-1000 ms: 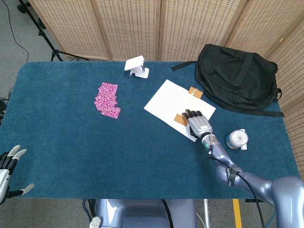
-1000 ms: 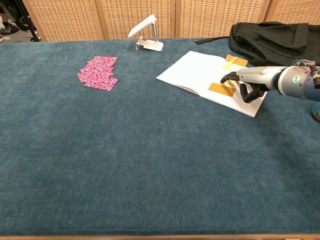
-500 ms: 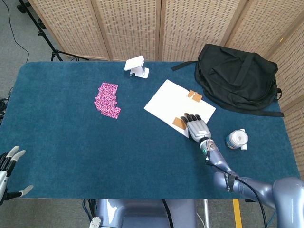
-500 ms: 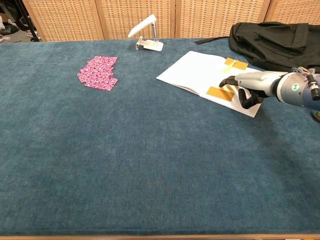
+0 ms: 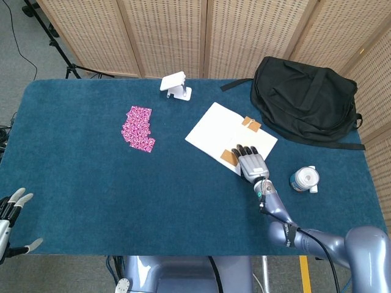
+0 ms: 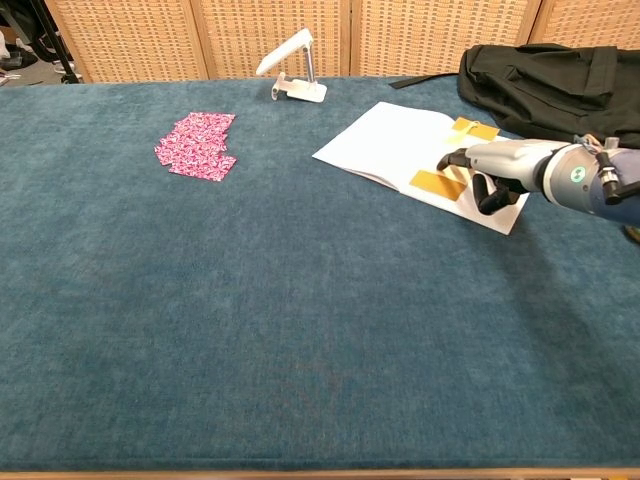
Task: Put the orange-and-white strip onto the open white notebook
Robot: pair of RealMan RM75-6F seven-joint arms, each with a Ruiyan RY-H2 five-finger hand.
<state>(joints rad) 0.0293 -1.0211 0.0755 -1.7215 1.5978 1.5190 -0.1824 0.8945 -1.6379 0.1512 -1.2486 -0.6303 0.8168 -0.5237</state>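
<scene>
Head view is showing my right hand point(image 5: 252, 163) palm-down, holding nothing, with the orange-and-white strip point(image 5: 231, 155) lying on the notebook point(image 5: 214, 128) at its ten o'clock, running crosswise.

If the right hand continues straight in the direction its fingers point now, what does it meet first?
Most likely the orange-and-white strip, which lies on the open white notebook directly before the fingertips of the right hand. Whether the fingertips already touch it cannot be told, and the height above the page is unclear.
</scene>
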